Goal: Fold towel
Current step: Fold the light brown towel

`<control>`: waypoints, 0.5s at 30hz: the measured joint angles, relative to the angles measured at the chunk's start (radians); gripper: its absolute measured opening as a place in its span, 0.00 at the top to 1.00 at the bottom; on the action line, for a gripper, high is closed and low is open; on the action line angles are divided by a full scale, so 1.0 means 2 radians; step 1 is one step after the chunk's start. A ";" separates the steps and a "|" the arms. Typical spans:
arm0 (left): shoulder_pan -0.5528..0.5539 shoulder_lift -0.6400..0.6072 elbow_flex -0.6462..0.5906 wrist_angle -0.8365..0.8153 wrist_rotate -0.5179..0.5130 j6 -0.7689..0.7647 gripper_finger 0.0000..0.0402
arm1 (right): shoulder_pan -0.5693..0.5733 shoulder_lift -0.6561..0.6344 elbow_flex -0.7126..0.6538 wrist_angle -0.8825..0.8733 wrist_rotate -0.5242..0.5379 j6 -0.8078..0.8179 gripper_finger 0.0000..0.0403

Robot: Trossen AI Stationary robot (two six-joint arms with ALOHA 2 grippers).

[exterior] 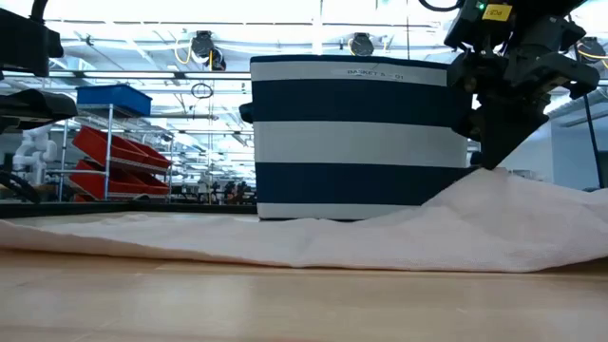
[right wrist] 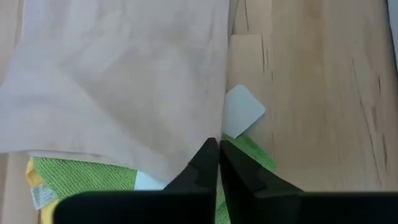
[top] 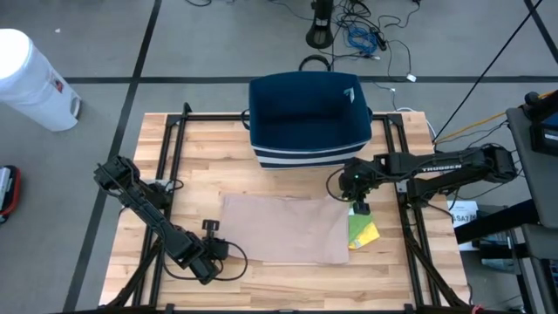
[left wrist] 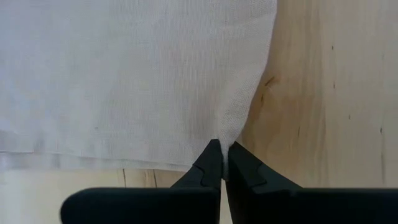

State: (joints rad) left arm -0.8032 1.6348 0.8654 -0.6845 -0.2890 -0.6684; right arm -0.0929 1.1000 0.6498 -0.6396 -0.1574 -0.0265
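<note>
I see the towel spread flat on the table, in front of the striped basket. My left gripper, arm stretched low from the left, has its jaws pinching the towel's near-left corner. My right gripper, arm reaching in from the right, has its jaws pinching the far-right corner, lifted, above a green cloth.

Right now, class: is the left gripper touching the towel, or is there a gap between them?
Touching. The left wrist view shows the left gripper shut on the beige towel, a corner of the cloth pinched between its fingertips with no gap.
</note>
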 joint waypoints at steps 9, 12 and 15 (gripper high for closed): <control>0.000 0.000 0.000 -0.001 0.014 -0.006 0.99 | 0.000 -0.008 0.000 0.002 0.017 0.013 0.65; 0.000 0.000 0.000 -0.001 0.025 -0.016 0.99 | 0.000 -0.016 0.001 0.009 0.015 0.028 0.53; 0.000 0.000 0.000 -0.001 0.037 -0.019 0.99 | 0.006 -0.022 0.001 0.036 0.005 0.042 0.47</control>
State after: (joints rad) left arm -0.8034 1.6348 0.8654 -0.6867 -0.2146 -0.7071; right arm -0.0810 1.0564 0.6510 -0.5674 -0.1465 0.0575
